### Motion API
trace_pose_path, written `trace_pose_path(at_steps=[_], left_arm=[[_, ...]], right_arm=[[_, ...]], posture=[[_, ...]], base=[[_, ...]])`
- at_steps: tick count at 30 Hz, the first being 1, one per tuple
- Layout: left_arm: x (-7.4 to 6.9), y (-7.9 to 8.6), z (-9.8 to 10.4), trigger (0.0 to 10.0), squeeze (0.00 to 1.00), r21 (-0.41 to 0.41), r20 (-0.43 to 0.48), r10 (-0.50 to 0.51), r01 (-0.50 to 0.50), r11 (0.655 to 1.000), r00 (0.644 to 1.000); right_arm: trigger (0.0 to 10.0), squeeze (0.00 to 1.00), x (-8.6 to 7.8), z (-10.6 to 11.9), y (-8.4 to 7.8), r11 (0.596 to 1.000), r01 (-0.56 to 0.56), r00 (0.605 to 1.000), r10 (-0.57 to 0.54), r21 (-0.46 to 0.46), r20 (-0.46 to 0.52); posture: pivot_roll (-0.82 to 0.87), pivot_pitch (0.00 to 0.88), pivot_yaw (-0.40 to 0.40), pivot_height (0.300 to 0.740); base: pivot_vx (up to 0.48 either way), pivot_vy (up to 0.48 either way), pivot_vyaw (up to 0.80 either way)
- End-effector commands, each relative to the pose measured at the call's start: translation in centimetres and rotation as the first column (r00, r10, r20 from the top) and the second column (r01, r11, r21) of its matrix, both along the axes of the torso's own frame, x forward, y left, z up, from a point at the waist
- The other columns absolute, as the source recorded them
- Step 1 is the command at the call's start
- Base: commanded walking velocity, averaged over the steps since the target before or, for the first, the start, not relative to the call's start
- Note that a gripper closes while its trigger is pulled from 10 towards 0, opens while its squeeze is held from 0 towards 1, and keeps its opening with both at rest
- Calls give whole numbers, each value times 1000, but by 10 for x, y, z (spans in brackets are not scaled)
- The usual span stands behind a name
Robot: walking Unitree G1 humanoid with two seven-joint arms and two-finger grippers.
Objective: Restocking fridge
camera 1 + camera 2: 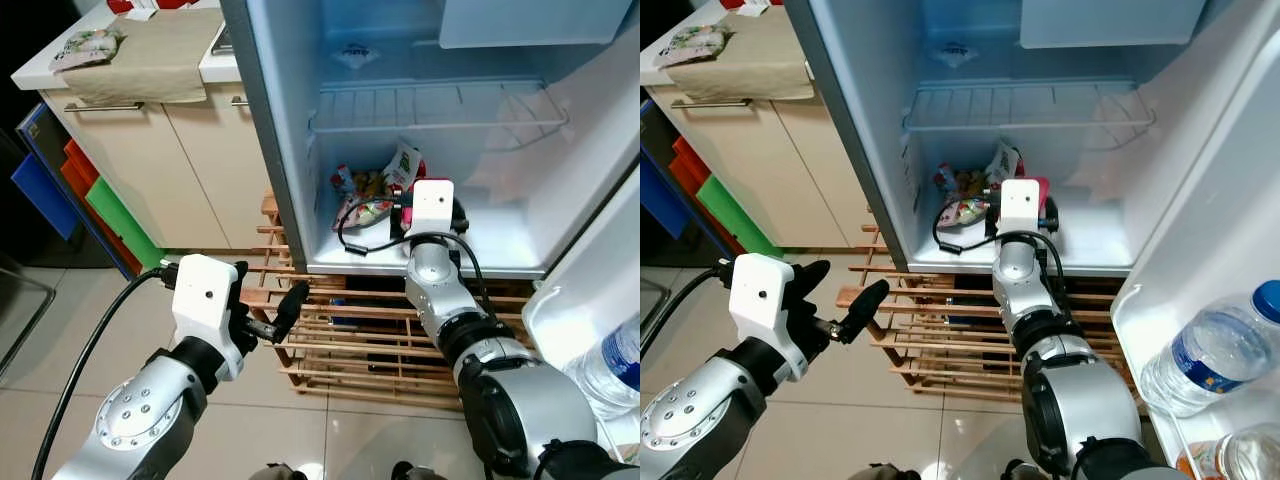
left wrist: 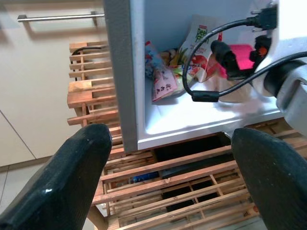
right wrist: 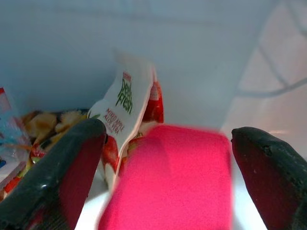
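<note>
The open fridge (image 1: 290, 150) stands on a wooden pallet. Its bottom compartment holds several snack bags (image 1: 362, 190) and an upright white "Peel Fresh" pouch (image 3: 125, 103). My right gripper (image 3: 170, 139) reaches into that compartment, with its fingers closed on a pink pack (image 3: 177, 187) next to the pouch. The same pink pack (image 2: 238, 53) shows in the left wrist view. My left gripper (image 1: 840, 290) hangs open and empty outside the fridge, low by its left front corner, over the pallet.
A wire shelf (image 1: 440, 105) spans the fridge above the snacks. The door shelf at the right holds a water bottle (image 1: 1210, 360). The slatted pallet (image 1: 340, 345) juts out in front. A cabinet (image 1: 170, 170) and coloured boards (image 1: 95, 205) stand to the left.
</note>
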State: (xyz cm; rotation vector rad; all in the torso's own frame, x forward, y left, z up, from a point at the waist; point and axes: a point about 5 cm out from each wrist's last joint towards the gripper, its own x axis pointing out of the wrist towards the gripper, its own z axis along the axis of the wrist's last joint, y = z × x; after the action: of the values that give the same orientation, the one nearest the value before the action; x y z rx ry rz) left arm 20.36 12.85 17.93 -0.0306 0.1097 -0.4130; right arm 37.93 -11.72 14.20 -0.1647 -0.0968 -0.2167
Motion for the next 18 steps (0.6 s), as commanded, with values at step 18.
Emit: trace_pose_path(at_steps=[18], left_arm=[[4, 2, 0, 10000, 0, -5, 24, 34, -34, 999, 999]], right_arm=[[10000, 0, -88, -39, 16, 992, -92, 991, 100, 87, -87]], posture=[[82, 167, 74, 740]], base=[[0, 0, 0]])
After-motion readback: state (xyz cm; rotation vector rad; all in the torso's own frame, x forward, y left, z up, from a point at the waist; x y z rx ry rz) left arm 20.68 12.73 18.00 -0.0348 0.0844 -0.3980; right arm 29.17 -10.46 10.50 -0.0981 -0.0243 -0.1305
